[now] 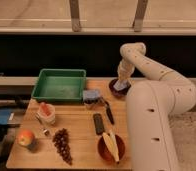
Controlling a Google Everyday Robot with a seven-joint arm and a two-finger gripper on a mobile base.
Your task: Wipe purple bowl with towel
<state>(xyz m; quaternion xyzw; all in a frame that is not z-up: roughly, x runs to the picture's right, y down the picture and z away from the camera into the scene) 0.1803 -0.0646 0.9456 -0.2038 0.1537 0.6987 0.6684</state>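
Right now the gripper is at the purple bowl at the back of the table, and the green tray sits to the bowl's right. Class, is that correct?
Not quite. The gripper is at the purple bowl, but the camera view shows the green tray to the bowl's left.
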